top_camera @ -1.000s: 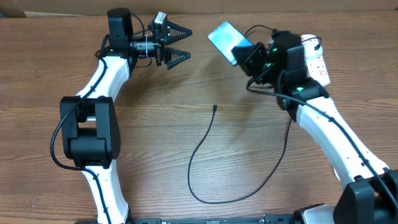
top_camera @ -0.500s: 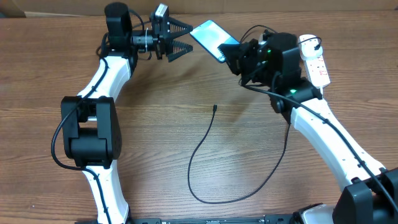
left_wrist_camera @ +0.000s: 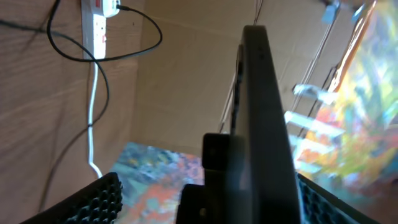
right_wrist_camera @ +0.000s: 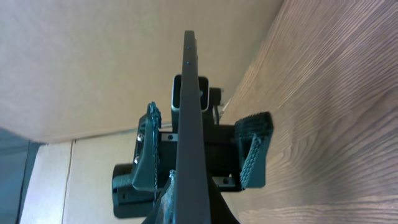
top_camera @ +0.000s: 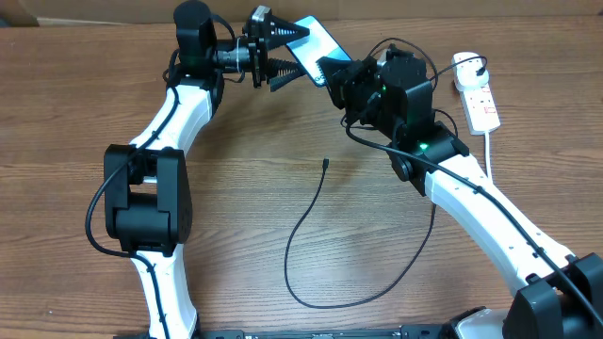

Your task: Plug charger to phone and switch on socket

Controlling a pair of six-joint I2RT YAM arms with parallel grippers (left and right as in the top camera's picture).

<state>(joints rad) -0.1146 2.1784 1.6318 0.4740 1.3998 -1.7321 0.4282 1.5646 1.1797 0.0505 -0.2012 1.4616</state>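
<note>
The phone (top_camera: 314, 41) hangs tilted above the back of the table, and my right gripper (top_camera: 338, 74) is shut on its lower end. My left gripper (top_camera: 300, 49) straddles the phone's other end; its jaws are open, one finger on each side. In the right wrist view the phone (right_wrist_camera: 189, 106) is edge-on, with a gap to the left gripper's pad (right_wrist_camera: 252, 149). The left wrist view also has the phone (left_wrist_camera: 261, 118) edge-on between my fingers (left_wrist_camera: 99, 202). The charger (top_camera: 316, 202) loops over the table, its connector tip (top_camera: 324, 164) lying free. The socket (top_camera: 476, 94) lies at the back right.
A cardboard wall (top_camera: 452, 9) runs along the back edge. The socket's thick white cord (top_camera: 490, 151) trails toward the front beside my right arm. In the left wrist view the socket (left_wrist_camera: 94, 25) has a black cable plugged in.
My right arm carried the phone left and back. My left gripper moved right to meet it, now straddles its end, and its jaws have narrowed.
</note>
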